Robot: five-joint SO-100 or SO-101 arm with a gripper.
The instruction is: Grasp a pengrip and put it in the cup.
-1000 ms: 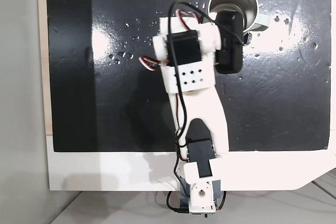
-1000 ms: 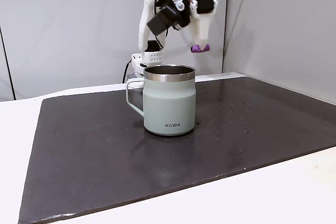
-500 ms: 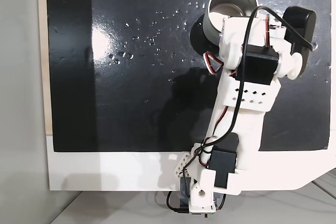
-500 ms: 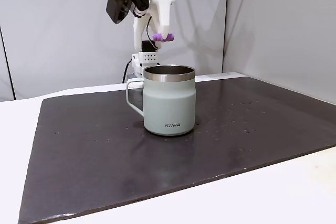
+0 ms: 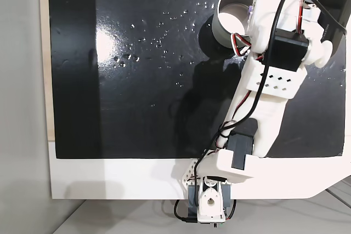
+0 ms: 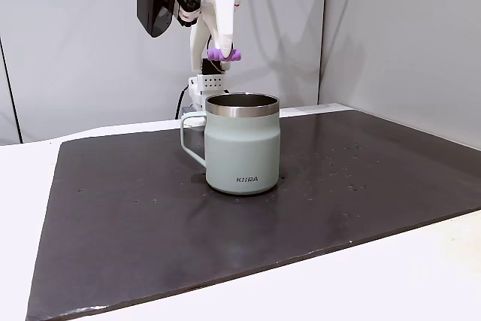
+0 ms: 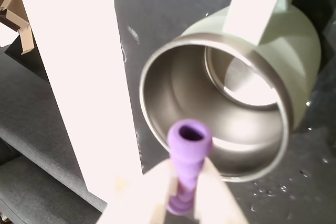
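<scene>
Clearly lettered "KIIRA", cup (image 6: 243, 144) stands beneath claw (image 7: 182, 195) pinching pengrip (image 7: 187, 155).

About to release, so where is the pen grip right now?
In the wrist view the pen grip is pinched in the gripper above the cup; a fixed view shows it over the rim's left side.

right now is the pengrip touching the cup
Apart. The side-on fixed view shows the pengrip held in the gripper with open background between it and the cup's rim. The wrist view shows it pinched between the fingers, above the opening.
</scene>
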